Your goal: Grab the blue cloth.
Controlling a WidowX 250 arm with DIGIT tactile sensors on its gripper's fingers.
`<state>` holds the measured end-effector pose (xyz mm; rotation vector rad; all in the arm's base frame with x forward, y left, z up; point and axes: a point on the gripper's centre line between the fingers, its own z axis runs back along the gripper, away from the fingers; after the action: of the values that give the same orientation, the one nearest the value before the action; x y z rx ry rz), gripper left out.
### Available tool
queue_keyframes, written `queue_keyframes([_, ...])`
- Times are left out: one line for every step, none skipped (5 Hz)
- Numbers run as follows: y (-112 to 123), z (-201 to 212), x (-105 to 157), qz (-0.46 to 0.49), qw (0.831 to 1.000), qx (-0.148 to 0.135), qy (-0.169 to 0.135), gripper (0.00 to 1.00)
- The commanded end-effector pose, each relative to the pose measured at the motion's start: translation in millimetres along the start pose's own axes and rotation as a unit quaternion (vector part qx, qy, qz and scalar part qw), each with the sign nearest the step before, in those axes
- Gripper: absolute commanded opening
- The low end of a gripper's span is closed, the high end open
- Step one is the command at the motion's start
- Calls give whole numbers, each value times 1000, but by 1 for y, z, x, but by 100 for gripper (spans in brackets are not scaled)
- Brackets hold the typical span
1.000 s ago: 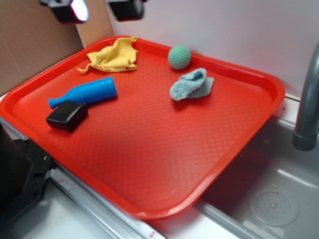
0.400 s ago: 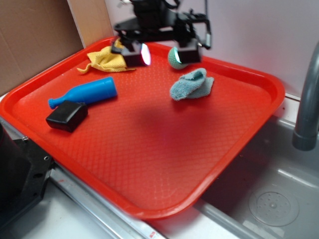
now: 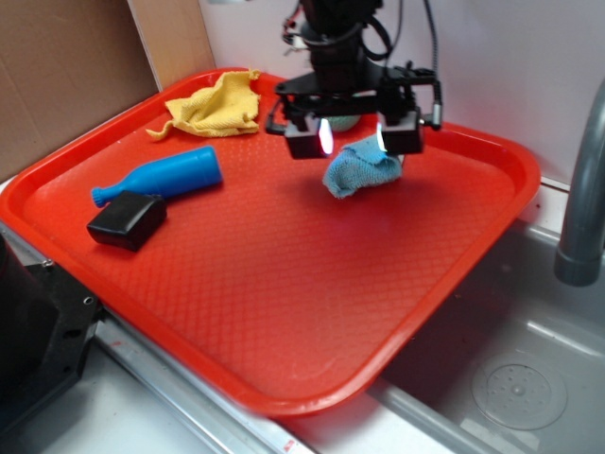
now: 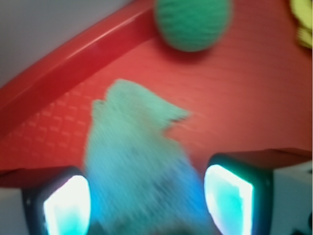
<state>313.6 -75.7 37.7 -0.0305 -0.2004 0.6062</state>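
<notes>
Your red tray (image 3: 454,274) is holding: yellow cloth (image 3: 216,104), blue bottle (image 3: 159,177), black block (image 3: 128,220), green ball (image 4: 193,22), blue cloth (image 3: 357,168) near the far rim. Your gripper (image 3: 352,140) is hovering spread wide, straddling the blue cloth.

The blue cloth (image 4: 139,166) is seen blurred between the two lit fingertips (image 4: 66,205) of the gripper (image 4: 146,203), whose jaws are spread apart on either side of it. A green ball (image 4: 193,22) is seen beyond, near the red tray's rim (image 4: 58,73).
</notes>
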Motion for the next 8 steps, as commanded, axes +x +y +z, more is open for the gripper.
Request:
queue_keyframes([-8,-3,24,-2,1000,-5,-7,100])
queue_keyframes([-9,-7,22,-6,1000,5,-4,0])
queue_keyframes([-9,-11,24,-7,1000,20,4,0])
queue_keyframes([-9,-8,26,-8,1000,20,5,0])
queue_keyframes([-4,4,26,-34,999,25,4,0])
queue_keyframes([2,22,23,-92,995,17,20,0])
queue_keyframes([15,44,16,-146,989,-7,39,0])
queue_keyframes([28,64,1,-200,978,-8,60,0])
